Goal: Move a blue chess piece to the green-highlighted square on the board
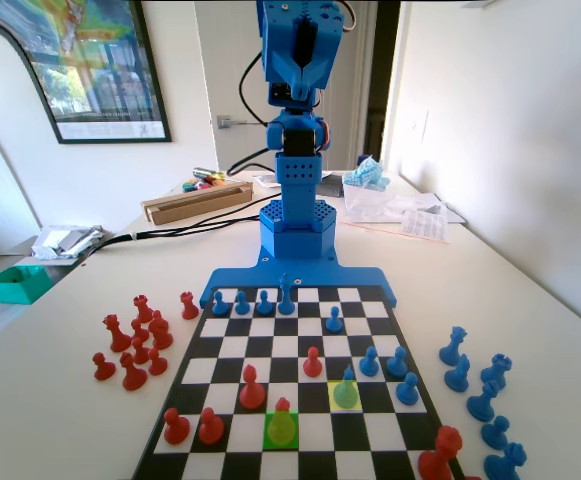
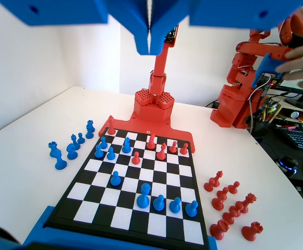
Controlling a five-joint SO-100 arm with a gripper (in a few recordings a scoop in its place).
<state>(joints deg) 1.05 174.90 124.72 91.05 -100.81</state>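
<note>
Gripper (image 2: 150,44) hanging high above the board (image 1: 232,346), jaws pressed together, gripping nothing. Blue chess piece (image 1: 346,389) sitting on the yellow square near the board's near edge; green-highlighted square (image 1: 281,429) holding a red piece.

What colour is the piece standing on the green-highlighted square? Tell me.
Red: a red piece stands on the green-highlighted square, best in the fixed view.

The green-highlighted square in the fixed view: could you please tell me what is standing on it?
A red piece stands on the green-highlighted square, tinted by the overlay. The board surface beneath its base is covered.
</note>
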